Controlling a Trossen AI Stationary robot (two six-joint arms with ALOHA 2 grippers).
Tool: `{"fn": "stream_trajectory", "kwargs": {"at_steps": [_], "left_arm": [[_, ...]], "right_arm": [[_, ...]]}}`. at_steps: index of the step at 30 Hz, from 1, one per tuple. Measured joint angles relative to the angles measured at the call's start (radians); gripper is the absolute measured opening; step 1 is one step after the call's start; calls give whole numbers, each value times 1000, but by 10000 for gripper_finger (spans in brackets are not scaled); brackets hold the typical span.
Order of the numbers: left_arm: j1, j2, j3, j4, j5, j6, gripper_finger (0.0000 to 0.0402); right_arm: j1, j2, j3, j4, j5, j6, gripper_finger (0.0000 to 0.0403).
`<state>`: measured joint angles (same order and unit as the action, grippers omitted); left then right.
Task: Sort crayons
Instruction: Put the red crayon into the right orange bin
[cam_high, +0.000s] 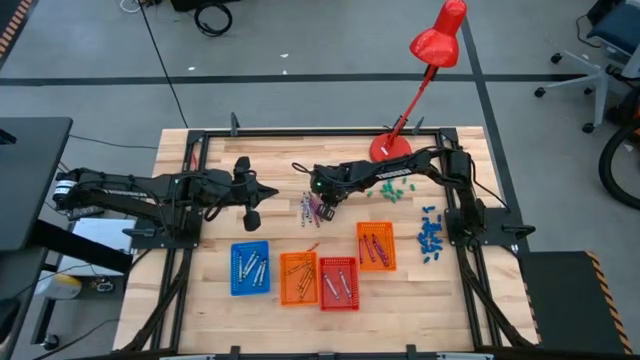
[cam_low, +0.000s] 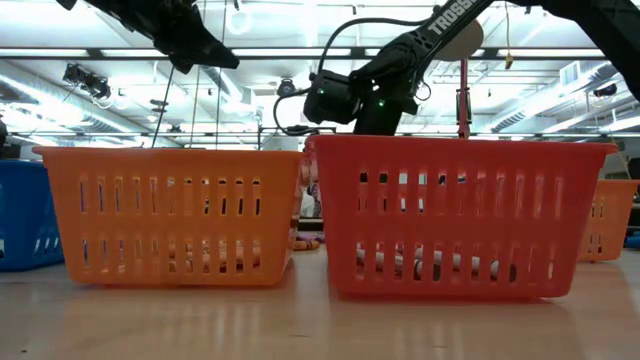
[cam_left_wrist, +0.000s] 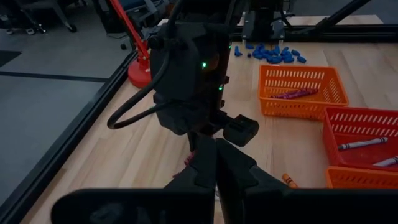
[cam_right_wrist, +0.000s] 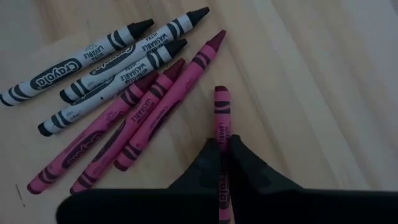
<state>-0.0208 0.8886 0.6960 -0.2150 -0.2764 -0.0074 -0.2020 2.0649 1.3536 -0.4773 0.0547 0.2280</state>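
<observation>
One magenta crayon (cam_right_wrist: 222, 118) pinched, right claw (cam_right_wrist: 225, 163) apparently hiding lower end.

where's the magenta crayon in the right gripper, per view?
High: under the right gripper, table centre, by the loose crayon pile.
Low: hidden behind the red basket.
Left wrist: blocked by the right gripper.
Right wrist: magenta crayon clamped between the fingers.
Shared landmark: the loose crayon pile.

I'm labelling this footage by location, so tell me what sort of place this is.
Probably a robotics lab or workshop: a wooden table in a black metal frame on a grey floor, rolling office chairs nearby, and ceiling strip lights over open pipework and cables.
</observation>
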Motion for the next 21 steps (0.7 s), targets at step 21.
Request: {"fn": "stream_trajectory", "kwargs": {"at_steps": [21], "left_arm": [[0, 0, 0, -25, 0, 0, 7]], "right_arm": [[3, 7, 122, -167, 12, 4, 41]]}}
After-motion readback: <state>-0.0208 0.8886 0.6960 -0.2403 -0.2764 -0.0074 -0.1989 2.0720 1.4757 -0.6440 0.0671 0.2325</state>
